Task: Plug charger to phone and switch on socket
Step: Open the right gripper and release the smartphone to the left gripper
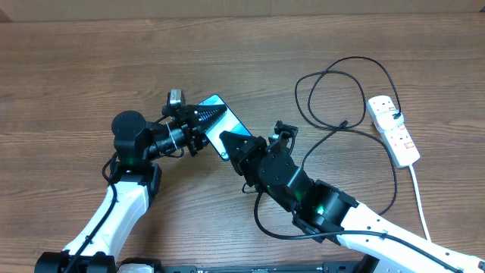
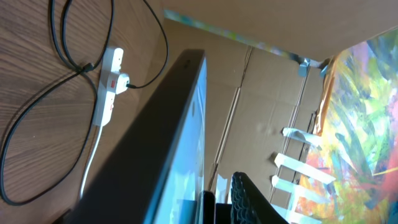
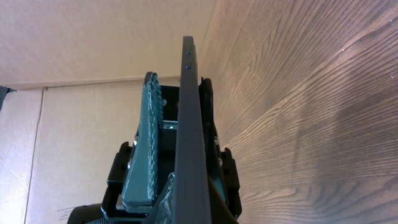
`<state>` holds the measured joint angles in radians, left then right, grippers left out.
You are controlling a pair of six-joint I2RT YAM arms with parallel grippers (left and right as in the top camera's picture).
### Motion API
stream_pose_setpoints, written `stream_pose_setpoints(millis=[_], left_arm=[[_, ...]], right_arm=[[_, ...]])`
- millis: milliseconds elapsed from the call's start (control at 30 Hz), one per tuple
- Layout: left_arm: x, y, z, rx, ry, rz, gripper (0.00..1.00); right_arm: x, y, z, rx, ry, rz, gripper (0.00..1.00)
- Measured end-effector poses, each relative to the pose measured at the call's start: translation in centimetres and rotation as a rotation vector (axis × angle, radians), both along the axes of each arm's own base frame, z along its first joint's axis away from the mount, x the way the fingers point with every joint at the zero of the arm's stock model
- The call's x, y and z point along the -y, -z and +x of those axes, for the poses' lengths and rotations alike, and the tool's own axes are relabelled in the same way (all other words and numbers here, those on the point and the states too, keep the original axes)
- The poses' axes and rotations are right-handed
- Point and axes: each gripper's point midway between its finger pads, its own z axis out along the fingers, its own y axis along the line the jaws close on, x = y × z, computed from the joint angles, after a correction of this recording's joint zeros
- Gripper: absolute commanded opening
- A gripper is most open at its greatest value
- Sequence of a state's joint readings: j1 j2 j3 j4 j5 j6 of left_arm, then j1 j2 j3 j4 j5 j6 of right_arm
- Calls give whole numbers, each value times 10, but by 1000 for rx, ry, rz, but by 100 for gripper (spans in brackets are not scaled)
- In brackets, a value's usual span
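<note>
The phone [image 1: 229,123] is held off the table near the middle, blue screen showing. My right gripper [image 1: 239,144] is shut on its near end; in the right wrist view the phone [image 3: 189,93] stands edge-on between the right gripper's [image 3: 180,118] pads. My left gripper [image 1: 209,117] straddles the far end. In the left wrist view a narrow gap shows between the phone's [image 2: 180,137] screen and the one visible finger [image 2: 249,199]; the other finger is hidden behind it. The charger [image 1: 333,76] lies looped at the right, its tip [image 1: 345,123] loose on the table. The socket [image 1: 394,129] lies far right.
The socket's thick white lead [image 1: 420,197] runs toward the front edge. A loop of black cable [image 1: 261,220] passes under my right arm. In the left wrist view the socket [image 2: 109,87] and cable [image 2: 62,37] lie beyond the phone. Cardboard walls stand around the table.
</note>
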<state>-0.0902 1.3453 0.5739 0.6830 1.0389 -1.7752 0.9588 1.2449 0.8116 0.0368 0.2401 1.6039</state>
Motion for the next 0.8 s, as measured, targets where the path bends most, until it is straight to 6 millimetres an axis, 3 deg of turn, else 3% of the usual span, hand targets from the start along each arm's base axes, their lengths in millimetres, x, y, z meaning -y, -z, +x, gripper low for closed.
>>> stream_pose_setpoints(millis=[233,400,800], left_arm=[[1,-1,-2,4,13,-1,15],[2,0,-3,10,22,2,5],[2,0,-3,24,22,9,5]], right_arm=[[3,-3,3,38,16,-28,4],[4,-5,6,55,30,-37,5],[9,6,6,48,38,-97,37]])
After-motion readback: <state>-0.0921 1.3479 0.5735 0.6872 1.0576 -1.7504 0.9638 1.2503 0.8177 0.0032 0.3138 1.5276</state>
